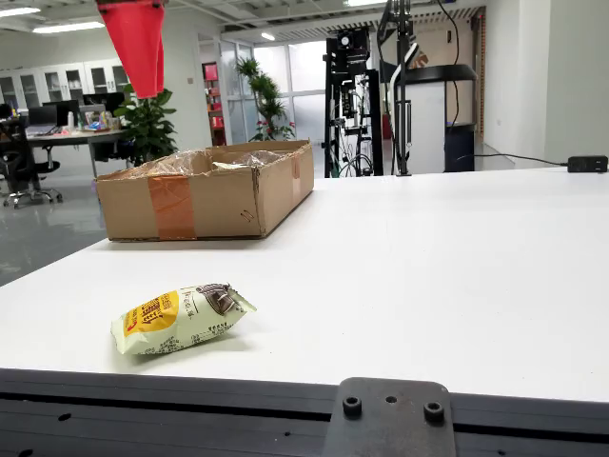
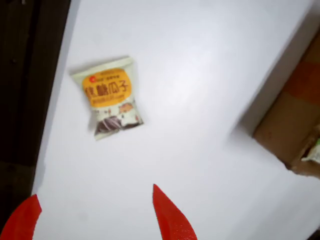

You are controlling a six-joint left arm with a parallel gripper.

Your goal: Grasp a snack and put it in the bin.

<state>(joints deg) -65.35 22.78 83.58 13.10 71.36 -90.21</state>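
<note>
A pale green snack packet [image 1: 179, 319] with an orange label lies flat on the white table near its front left edge. In the downward-looking gripper view the same snack packet [image 2: 109, 96] sits upper left. My gripper [image 2: 97, 212] hovers well above the table, its two red fingers [image 2: 171, 217] spread apart with nothing between them, and the packet lies ahead of them, not touched. In the side view only a red finger [image 1: 136, 43] hangs at the top left, high over the table. A corner of the bin [image 2: 296, 125] shows at the right edge.
The bin is an open cardboard box with orange tape, lined with clear plastic, standing at the table's back left. A dark frame rail [image 1: 285, 419] runs along the table's front edge. Black equipment stands [image 1: 371, 90] rise behind the table.
</note>
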